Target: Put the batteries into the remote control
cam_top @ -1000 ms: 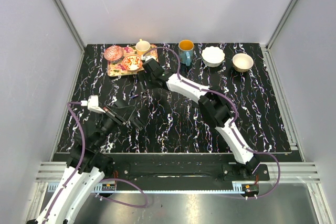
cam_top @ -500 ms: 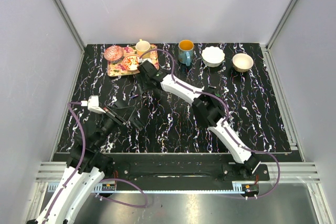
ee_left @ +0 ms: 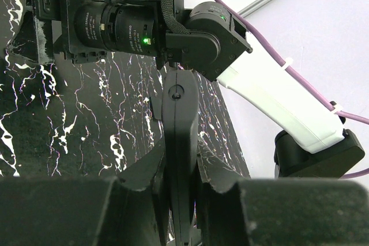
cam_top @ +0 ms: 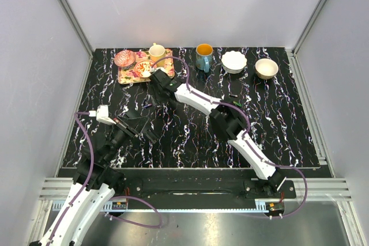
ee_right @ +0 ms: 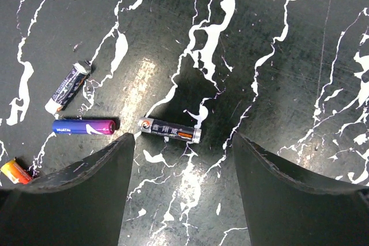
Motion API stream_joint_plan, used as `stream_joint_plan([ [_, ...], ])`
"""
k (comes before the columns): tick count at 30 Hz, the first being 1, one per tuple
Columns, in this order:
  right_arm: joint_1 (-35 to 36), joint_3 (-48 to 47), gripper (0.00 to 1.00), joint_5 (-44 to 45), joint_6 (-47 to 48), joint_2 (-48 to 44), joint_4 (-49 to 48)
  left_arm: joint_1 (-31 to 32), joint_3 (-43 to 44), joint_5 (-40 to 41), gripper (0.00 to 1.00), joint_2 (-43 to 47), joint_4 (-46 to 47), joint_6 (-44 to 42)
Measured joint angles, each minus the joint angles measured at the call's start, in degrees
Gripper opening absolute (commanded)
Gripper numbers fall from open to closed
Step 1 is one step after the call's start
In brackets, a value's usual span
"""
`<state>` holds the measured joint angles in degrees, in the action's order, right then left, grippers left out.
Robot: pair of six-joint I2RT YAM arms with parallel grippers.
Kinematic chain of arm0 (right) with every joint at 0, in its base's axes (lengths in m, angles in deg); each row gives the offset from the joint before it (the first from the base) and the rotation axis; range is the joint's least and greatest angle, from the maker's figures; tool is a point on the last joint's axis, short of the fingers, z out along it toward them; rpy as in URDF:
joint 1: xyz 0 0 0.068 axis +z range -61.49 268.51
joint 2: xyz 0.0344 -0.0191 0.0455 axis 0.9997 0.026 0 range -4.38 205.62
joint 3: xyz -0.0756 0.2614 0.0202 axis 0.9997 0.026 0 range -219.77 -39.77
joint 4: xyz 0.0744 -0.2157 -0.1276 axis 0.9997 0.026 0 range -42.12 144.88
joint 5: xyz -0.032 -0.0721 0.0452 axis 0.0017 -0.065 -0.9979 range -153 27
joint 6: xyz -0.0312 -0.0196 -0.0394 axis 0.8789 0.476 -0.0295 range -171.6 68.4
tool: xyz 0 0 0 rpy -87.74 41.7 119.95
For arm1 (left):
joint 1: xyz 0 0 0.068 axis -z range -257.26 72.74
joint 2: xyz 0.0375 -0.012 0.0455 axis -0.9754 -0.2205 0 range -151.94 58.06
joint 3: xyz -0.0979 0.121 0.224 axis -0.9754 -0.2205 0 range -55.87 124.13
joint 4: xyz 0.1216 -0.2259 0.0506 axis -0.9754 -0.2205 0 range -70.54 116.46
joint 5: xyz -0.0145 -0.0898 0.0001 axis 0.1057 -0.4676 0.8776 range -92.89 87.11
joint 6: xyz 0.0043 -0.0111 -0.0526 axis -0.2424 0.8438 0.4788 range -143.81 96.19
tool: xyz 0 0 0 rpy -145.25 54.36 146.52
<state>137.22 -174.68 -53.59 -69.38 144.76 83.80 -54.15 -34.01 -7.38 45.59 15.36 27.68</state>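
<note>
We see left tool [ee_left: 180, 180] clamped on the remote [ee_left: 180, 136], apart from the black battery [ee_right: 169, 130]. Right tool [ee_right: 183, 142] spread apart over that battery; blue battery [ee_right: 83, 127] just beside it.

I see the black remote [ee_left: 180, 136] held up on its thin edge, squeezed in the left claw [ee_left: 180, 181]. Four small ones lie flat on the table [ee_right: 300, 56]: a black battery [ee_right: 169, 130], a blue-and-purple battery [ee_right: 84, 127] just beside it, a tilted dark battery [ee_right: 68, 87] with a white end, and an orange battery [ee_right: 14, 171] half out of sight.
</note>
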Motion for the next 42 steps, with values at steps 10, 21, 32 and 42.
stream_joint_plan([
  [10, 0.31, -3.48, 0.71, 0.24, 0.15, 2.36, 0.57, 0.00, -0.02, 0.00, 0.00, 0.00, 0.02, 0.04],
  [21, 0.31, -3.72, 0.54, 1.33, 0.17, 2.60, 0.76, 0.00, -0.02, 0.00, 0.00, 0.15, 0.00, 0.02],
  [32, 0.37, 2.84, 0.44, 2.80, 0.15, -0.39, -3.13, 0.00, -0.07, 0.00, 0.00, 1.25, 0.00, 0.11],
  [42, 0.31, 27.52, 0.28, 6.03, -0.52, -14.14, -12.02, 0.00, -1.03, -0.70, 0.00, 1.07, 0.90, 1.14],
])
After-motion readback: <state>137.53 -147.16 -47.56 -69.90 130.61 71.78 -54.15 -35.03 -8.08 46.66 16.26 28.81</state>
